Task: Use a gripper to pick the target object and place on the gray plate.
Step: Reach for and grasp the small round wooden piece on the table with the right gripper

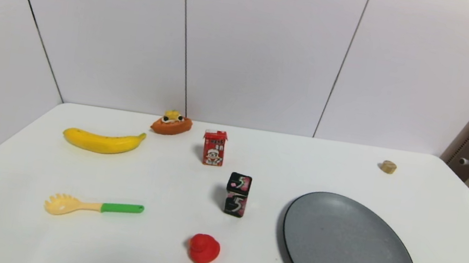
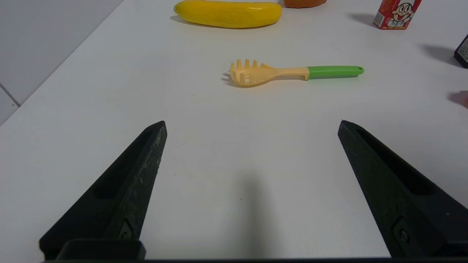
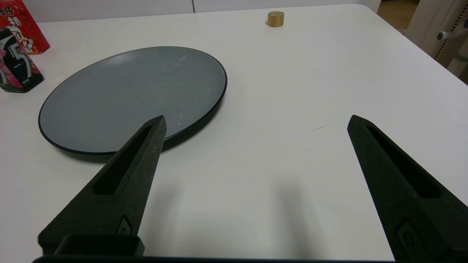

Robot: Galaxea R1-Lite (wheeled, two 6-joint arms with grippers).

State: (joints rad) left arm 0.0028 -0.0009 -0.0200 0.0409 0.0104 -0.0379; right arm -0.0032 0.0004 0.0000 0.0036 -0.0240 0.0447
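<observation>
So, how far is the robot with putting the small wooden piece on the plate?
Nothing looks done yet. The wooden cylinder sits on the table at its far right, beyond the gray plate, which holds nothing. Nothing is in hand: the right gripper is open over the table beside the plate, and the left gripper is open near the pasta spoon. Reaching, grasping and placing remain.

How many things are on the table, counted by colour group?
Yellow or cream: 2, banana, pasta spoon
Red or orange: 3, duck, carton, orange toy
Black: 1, gum box
Gray: 1, plate
Tan: 1, wooden cylinder
Total: 8
</observation>
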